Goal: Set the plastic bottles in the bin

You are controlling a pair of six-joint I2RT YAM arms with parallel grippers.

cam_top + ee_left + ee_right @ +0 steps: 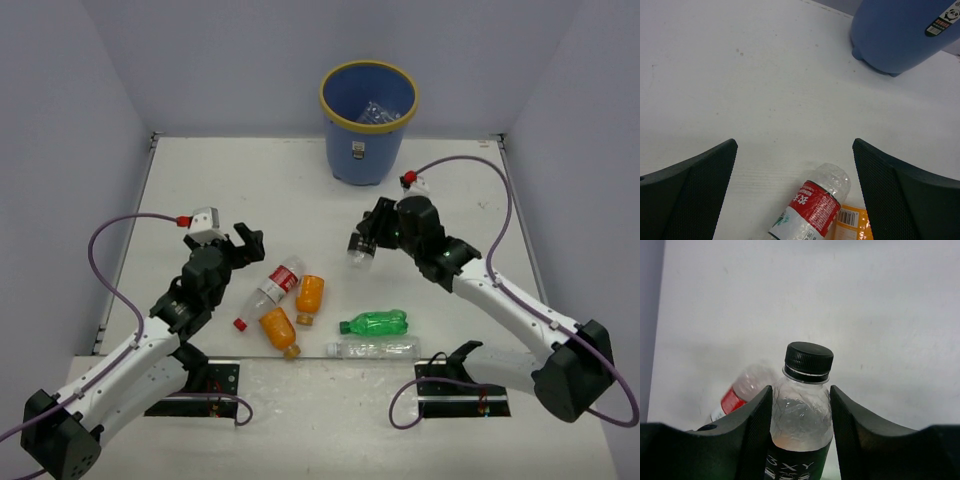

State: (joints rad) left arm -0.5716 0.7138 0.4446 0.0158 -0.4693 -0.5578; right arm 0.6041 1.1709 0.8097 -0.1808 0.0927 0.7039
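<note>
my right claw (pixel 801 390) clamped on the black-labelled bottle (pixel 802 412), left claw (pixel 794 145) gaping wide by the red-label bottle (pixel 812 207), bin (pixel 367 140) at 12 o'clock on the table (pixel 250 190)

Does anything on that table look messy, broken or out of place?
Five bottles lie toppled, clustered at the near side of the table: red-labelled bottle, orange bottles, green bottle, clear bottle. No spill shows.

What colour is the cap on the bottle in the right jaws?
Black cap on the bottle; clearest in right wrist view.
</note>
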